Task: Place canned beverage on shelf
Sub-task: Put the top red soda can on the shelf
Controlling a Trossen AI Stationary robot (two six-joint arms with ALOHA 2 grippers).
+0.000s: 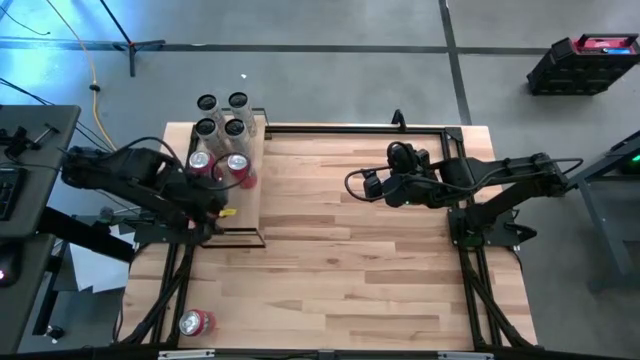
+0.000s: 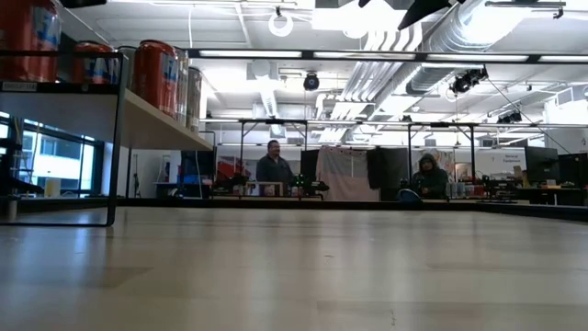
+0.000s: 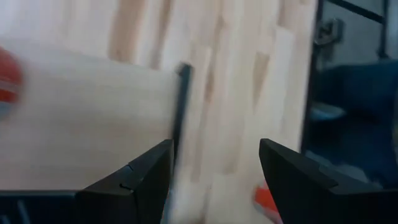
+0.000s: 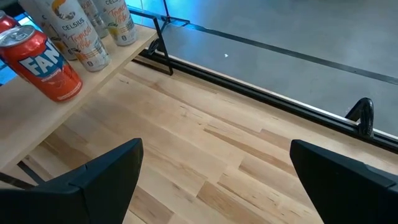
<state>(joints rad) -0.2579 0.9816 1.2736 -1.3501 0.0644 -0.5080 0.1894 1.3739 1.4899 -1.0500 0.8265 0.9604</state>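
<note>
Seven cans are seen standing on the shelf (image 1: 243, 205) at the counter's (image 1: 350, 260) far left corner: four pale cans (image 1: 222, 113) at the far end and three red cans (image 1: 225, 167) just nearer. One more red can (image 1: 196, 323) is seen standing upright on the counter near the front left edge, well apart from the shelf.

The left tool (image 1: 222, 212) is held over the near end of the shelf, just beside the red cans. In the left wrist view its fingers (image 3: 134, 180) are spread with nothing between them, and the bare shelf board is seen beyond. The right tool (image 1: 372, 186) is held above the middle of the counter, spread wide and empty, apparently waiting.

The task is judged mostly done: the last-placed can appears released, and the can on the counter is left to be fetched and set on the free near part of the shelf.
</note>
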